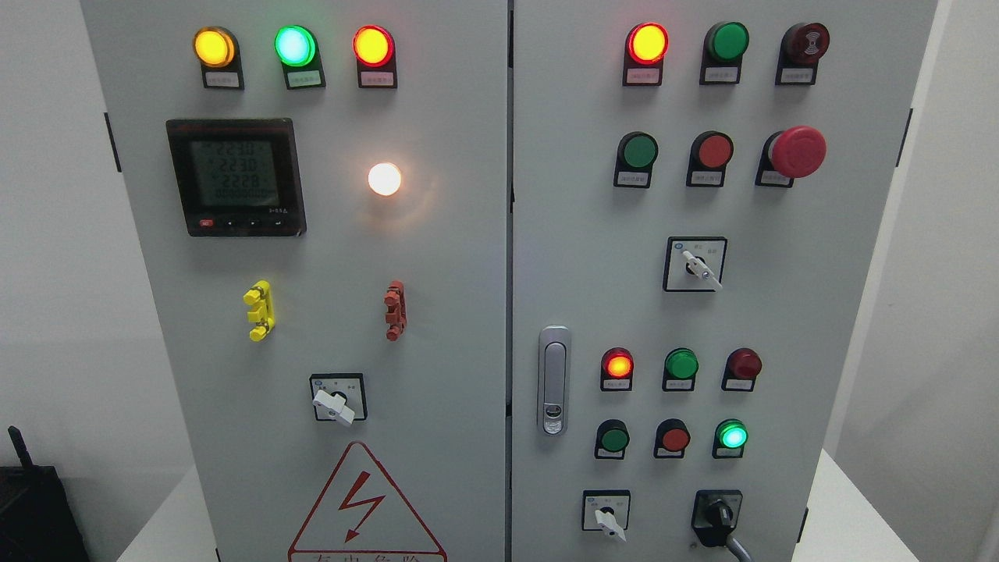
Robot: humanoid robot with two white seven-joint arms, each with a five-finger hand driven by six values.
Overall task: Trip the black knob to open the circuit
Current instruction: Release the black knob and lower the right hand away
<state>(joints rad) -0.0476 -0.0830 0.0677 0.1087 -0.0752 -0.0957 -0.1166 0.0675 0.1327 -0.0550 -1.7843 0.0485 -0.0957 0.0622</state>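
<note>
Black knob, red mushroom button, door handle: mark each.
black knob point(719, 516), head view, on its handle.
red mushroom button point(798, 151), head view, on its cap.
door handle point(553, 379), head view, on its silver lever.

Lay outside the head view, with nothing of it surely seen. Perhaps glimpsed as a black boxy shape at the lower left edge: matte, dark, flat-topped, with a thin black stub slanting up from it. Could not be told apart as robot body or other gear.
</note>
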